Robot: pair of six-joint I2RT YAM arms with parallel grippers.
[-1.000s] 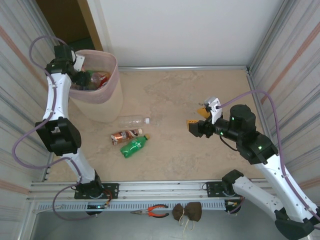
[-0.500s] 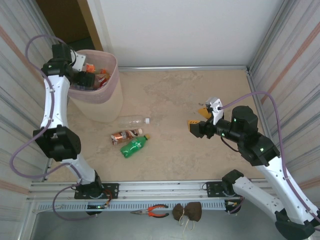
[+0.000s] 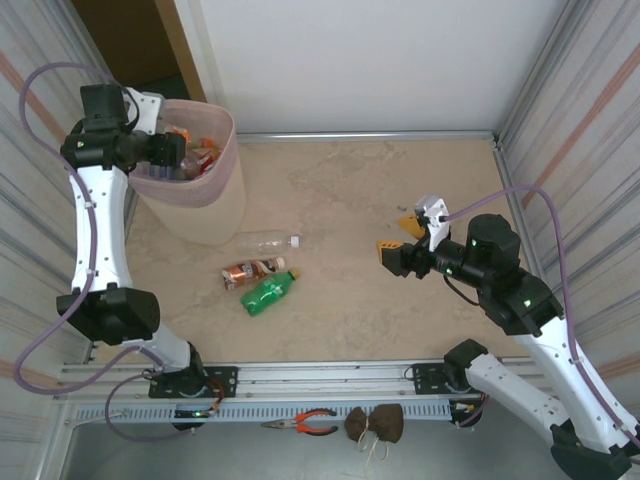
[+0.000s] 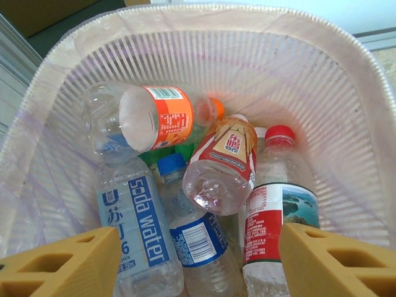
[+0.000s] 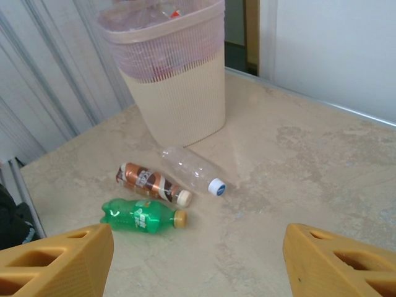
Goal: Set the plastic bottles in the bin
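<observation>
While the left hand [image 4: 198, 266] hangs spread wide and empty above the bin [image 4: 346, 74], plastic bottles [image 4: 219, 167] lie piled inside, directly beneath it. Ahead of the right hand [image 5: 198, 263], also wide and empty, a clear bottle [image 5: 189, 167], a brown bottle [image 5: 148, 180] and a green bottle [image 5: 141, 215] lie on the counter [image 5: 297, 173].

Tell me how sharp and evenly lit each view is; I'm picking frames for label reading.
Top external: soft even light, faint shadows, side walls splayed by the lens. Left wrist: labels in the bin crisp, soda water bottle readable, left gripper slightly soft. Right wrist: green bottle fairly sharp, right gripper slightly soft.
</observation>
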